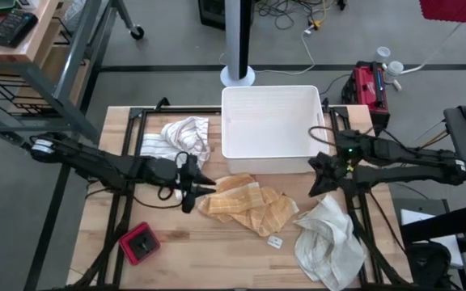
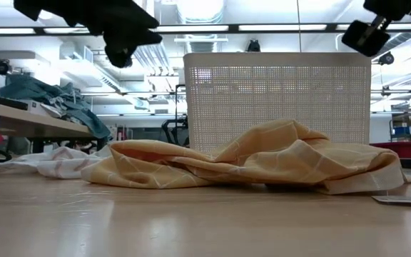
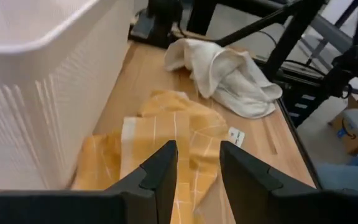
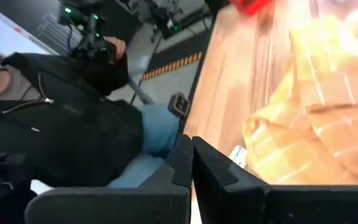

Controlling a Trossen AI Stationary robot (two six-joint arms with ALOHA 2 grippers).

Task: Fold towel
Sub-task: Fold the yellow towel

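The orange checked towel [image 1: 245, 206] lies crumpled on the wooden table, just in front of the white basket [image 1: 269, 129]; the low view shows it bunched in loose folds [image 2: 262, 160]. My left gripper [image 1: 205, 184] hangs open above the towel's left end, with nothing between its fingers [image 3: 197, 174]. It is clear of the cloth [image 3: 166, 137]. My right gripper [image 1: 318, 182] is shut and raised beside the towel's right end, at the basket's near right corner, its fingertips together [image 4: 192, 162].
A white striped cloth [image 1: 186, 137] lies left of the basket and a cream cloth [image 1: 330, 238] at the near right. A red box [image 1: 140, 242] sits near left and a small white tag [image 1: 275, 241] by the towel. A person in a dark jacket [image 4: 61, 124] is beside the table.
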